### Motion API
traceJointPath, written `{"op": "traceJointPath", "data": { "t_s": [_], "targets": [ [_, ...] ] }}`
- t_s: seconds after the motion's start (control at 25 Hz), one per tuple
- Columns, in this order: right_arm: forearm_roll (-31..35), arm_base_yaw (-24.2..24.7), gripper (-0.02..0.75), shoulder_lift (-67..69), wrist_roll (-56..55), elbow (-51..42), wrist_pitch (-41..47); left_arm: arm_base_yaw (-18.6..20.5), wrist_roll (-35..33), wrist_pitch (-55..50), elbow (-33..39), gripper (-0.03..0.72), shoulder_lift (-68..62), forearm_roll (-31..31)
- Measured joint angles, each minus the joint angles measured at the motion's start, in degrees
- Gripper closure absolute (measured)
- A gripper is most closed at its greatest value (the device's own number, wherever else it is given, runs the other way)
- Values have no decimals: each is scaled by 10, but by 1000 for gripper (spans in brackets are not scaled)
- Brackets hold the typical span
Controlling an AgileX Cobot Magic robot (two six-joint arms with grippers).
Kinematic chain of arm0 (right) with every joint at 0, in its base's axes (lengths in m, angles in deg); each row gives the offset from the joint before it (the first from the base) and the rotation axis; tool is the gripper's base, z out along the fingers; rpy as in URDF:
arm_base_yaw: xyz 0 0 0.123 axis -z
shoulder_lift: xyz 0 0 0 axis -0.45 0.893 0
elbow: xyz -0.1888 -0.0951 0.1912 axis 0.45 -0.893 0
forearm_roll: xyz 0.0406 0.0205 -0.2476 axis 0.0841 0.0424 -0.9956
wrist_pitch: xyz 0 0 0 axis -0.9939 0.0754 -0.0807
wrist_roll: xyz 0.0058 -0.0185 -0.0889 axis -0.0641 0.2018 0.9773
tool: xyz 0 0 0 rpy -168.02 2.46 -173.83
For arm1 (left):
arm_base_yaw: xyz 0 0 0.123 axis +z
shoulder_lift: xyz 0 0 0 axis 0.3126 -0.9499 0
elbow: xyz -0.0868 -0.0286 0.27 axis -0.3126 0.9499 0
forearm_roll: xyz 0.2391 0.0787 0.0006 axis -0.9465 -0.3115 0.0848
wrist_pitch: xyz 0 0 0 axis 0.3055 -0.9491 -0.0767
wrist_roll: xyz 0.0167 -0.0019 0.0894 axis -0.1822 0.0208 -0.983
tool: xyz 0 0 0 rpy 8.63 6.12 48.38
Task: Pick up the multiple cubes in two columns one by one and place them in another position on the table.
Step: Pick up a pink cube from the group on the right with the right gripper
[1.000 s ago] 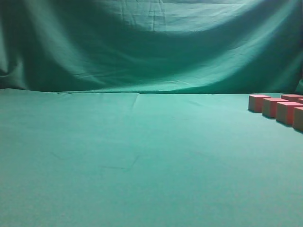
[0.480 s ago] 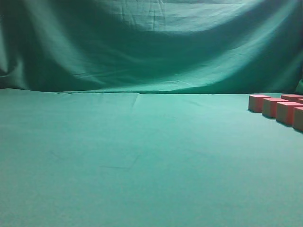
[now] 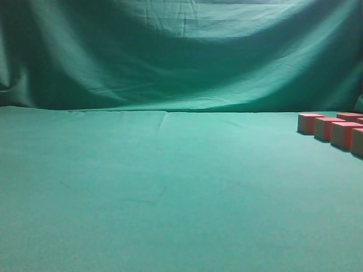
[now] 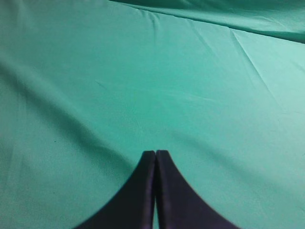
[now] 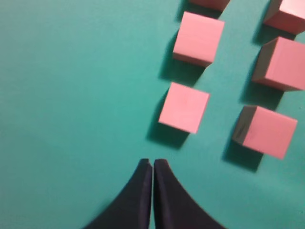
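Where the exterior view reaches its right edge, the cubes (image 3: 332,129) are cut off: four stand in a near row with the last one clipped, and two more behind show only their tops, so the full count cannot be read there. Neither arm appears in that view. Right wrist view: six cubes (image 5: 184,107) in two columns on the table (image 5: 71,95), three per column, the farthest pair and the middle right-hand one cropped by the frame; the right gripper (image 5: 152,164) hangs above bare cloth just short of the nearest left-column cube, fingertips pressed together, holding nothing. Left wrist view: the left gripper (image 4: 156,155) likewise closed and empty over bare green table (image 4: 143,86), with what is probably the foot of the draped backdrop (image 4: 248,14) across the top. Against the earlier exterior frames, cubes and cloth lie unchanged.
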Motion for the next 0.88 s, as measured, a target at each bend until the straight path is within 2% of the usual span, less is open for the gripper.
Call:
{"op": "traceJointPath", "data": {
  "t_s": [0.16,0.28,0.48,0.56,0.88],
  "targets": [
    [-32,0,738,63,-15,19,-9,0,0,0,0,688,0,0],
    [-35,0,585,91,-19,34,-14,0,0,0,0,688,0,0],
    [-36,0,282,99,-28,41,-34,0,0,0,0,688,0,0],
    [-36,0,217,99,-45,41,-37,0,0,0,0,688,0,0],
    [-36,0,227,123,-62,41,-53,0,0,0,0,688,0,0]
  ]
}}
